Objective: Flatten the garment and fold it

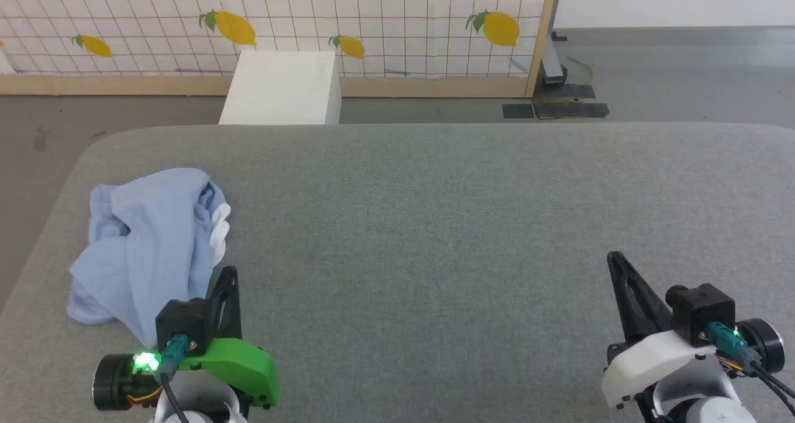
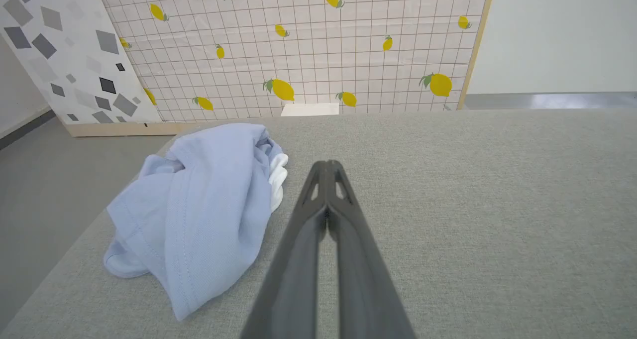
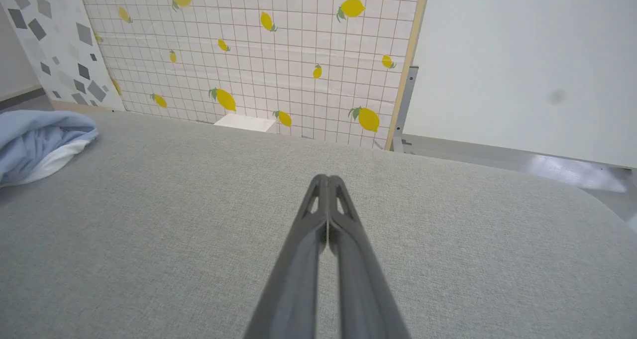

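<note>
A broad grey fabric-covered surface (image 1: 447, 224) with rounded far corners carries a crumpled light blue short-sleeved T-shirt of soft knit cloth (image 1: 146, 243). The T-shirt lies heaped near the surface's left edge, bunched in loose folds. A white inner layer shows along the heap's right side, resting on the grey cover
</note>
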Tool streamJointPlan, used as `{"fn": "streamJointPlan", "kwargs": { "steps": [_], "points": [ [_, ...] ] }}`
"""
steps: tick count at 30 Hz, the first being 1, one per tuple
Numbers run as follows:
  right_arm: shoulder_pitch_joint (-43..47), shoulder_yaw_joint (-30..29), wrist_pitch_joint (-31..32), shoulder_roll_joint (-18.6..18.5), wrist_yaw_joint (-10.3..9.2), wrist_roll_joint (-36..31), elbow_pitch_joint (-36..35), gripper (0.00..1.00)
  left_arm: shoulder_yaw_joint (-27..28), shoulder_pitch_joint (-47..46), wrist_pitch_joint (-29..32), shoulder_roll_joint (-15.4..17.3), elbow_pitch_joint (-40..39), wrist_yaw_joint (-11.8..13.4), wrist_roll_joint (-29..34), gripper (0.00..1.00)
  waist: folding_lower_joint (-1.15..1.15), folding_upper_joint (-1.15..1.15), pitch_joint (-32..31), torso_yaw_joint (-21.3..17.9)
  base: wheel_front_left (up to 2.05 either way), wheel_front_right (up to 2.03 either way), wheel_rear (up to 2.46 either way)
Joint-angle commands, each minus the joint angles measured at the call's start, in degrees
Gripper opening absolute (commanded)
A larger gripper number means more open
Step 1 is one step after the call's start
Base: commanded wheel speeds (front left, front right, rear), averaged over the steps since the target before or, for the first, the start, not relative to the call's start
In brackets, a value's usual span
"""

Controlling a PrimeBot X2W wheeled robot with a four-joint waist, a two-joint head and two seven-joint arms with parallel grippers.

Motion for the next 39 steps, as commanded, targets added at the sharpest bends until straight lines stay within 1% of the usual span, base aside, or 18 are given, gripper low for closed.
{"fn": "streamJointPlan", "kwargs": {
  "steps": [1, 18, 19, 29, 39],
  "points": [
    [-0.92, 0.09, -0.01, 0.1, -0.1, -0.37, -0.3, 0.0, 0.17, -0.82, 0.08, -0.18, 0.16, -0.06, 0.73, 0.0, 0.0, 0.0, 0.0, 0.0, 0.0, 0.0, 0.0],
    [-0.92, 0.09, -0.01, 0.1, -0.1, -0.37, -0.3, 0.0, 0.17, -0.82, 0.08, -0.18, 0.16, -0.06, 0.73, 0.0, 0.0, 0.0, 0.0, 0.0, 0.0, 0.0, 0.0],
    [0.0, -0.01, -0.02, 0.0, 0.0, 0.03, 0.0, 1.0, -0.01, 0.0, -0.02, 0.0, 0.0, 0.0, -0.02, 1.0, 0.0, 0.0, 0.0, 0.0, 0.0, 0.0, 0.0],
    [-0.06, -0.66, -0.63, -0.01, 0.0, 0.87, 0.39, 1.0, -0.1, 0.2, -0.63, -0.01, -0.24, -0.08, -0.86, 1.0, 0.0, 0.0, 0.04, -0.01, 0.0, 0.0, 0.0],
    [-0.39, -2.45, -1.81, 0.0, -0.01, 3.34, 1.06, 1.0, 0.1, 0.57, -1.8, -0.02, -0.76, -0.21, -1.99, 1.0, 0.0, 0.0, 0.12, -0.08, 0.0, 0.0, 0.0]
  ]
}}
